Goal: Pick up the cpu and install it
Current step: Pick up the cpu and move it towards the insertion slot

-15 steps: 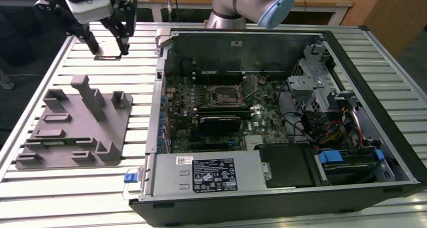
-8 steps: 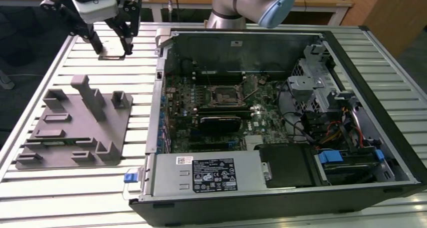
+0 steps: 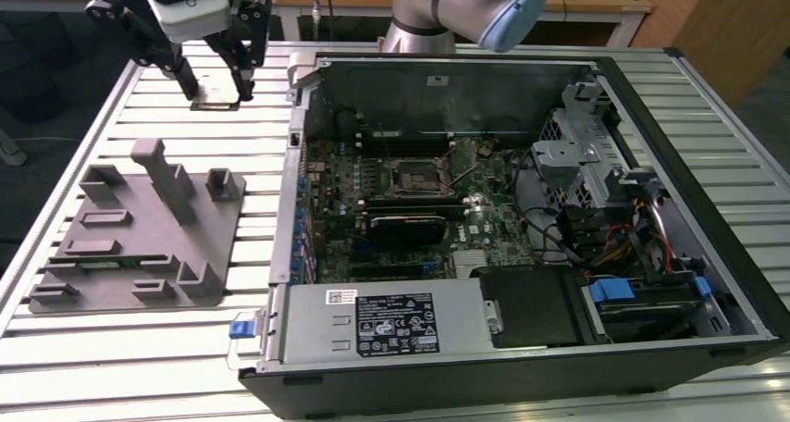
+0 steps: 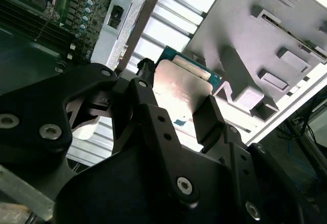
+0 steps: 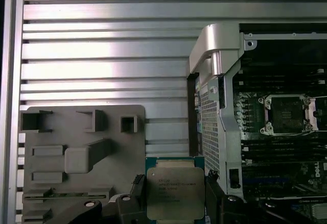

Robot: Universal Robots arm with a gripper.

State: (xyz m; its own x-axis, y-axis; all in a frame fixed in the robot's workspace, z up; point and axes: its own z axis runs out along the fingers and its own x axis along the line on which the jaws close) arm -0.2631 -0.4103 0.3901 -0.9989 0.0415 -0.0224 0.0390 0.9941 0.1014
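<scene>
Slatted table (image 3: 136,348), end effector (image 3: 217,95) gripping cpu (image 5: 175,193), grey fixture (image 3: 136,228) beside

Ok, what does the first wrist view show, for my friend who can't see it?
The gripper holds the cpu, a shiny silver square, over a ribbed metal table. Also in view are a grey plastic holder and an open computer case with its empty socket.
</scene>
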